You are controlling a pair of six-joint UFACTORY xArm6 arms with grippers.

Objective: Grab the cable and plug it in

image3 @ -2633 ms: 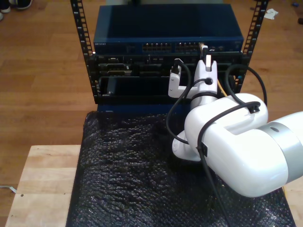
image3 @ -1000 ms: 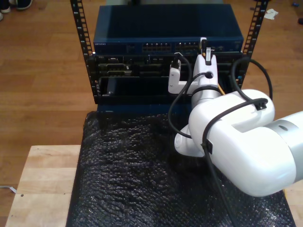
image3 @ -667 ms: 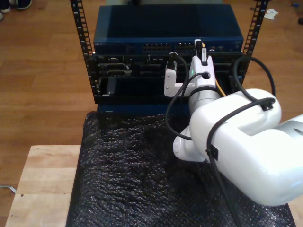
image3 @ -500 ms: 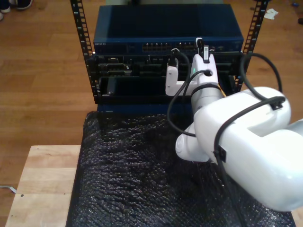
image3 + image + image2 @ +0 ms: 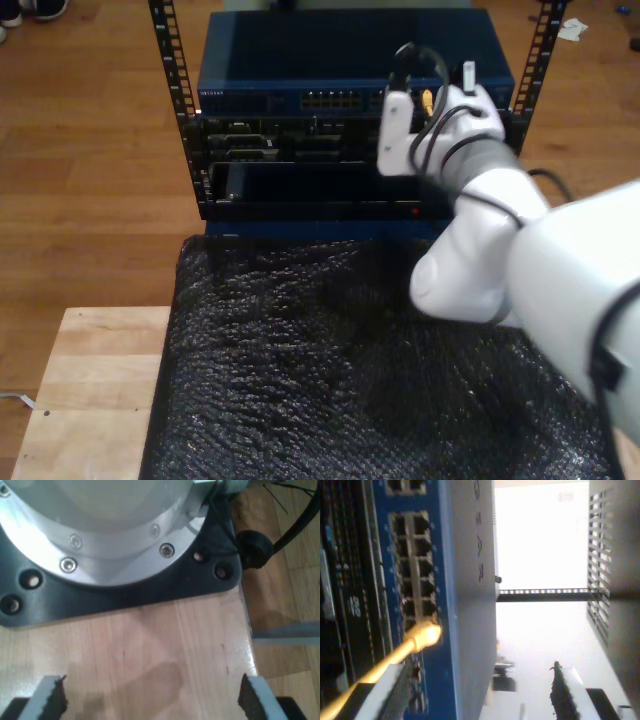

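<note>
— What colours stand out at the rack?
— The flat metal network switch [image 5: 350, 75] is deep blue, with a row of dark ports ringed in pale grey. The thin network cable [image 5: 395, 657] is orange-yellow, its tip a brighter yellow. The upright perforated rack rails [image 5: 172, 70] are black.
— And nearer the camera?
— The crinkled bubble-wrap sheet [image 5: 300, 370] is glossy black with pale glints. The smooth plastic arm shell [image 5: 540, 270] is white, looped by black cables. The wooden tabletop [image 5: 90, 390] is pale blond, while the plank floor [image 5: 90, 180] is warm reddish brown.
</note>
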